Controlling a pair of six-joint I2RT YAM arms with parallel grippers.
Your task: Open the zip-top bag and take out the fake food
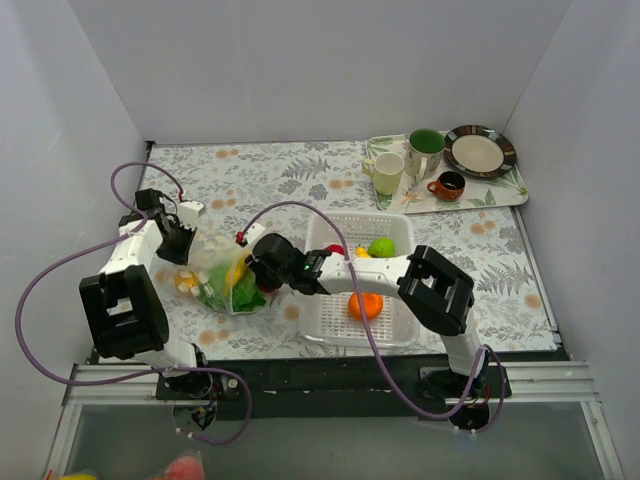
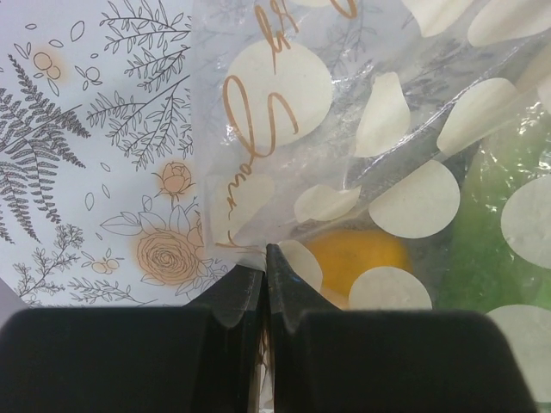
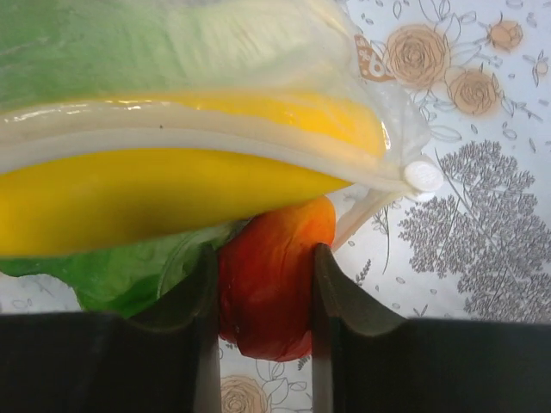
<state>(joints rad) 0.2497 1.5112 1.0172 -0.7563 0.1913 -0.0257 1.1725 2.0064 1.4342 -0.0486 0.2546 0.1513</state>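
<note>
With right end effector [image 3: 263, 258] clamps red fruit [image 3: 271, 297] at zip-top bag [image 2: 284, 163] mouth, with left end effector [image 2: 265, 255] pinches its film; seemingly removal step, needs steady outward pull.

Light: bright, even, diffuse from above.
Shadows: soft, faint on the desk [image 1: 300, 170].
Glare: sheen on zip-top bag [image 2: 362, 129].
Blur: wrist views' near fingers [image 3: 194, 344] soft.

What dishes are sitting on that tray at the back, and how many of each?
On the tray:
Cups: 3 (white cup, green cup, orange cup)
Plates: 1 (plate)
Total: 4
</note>
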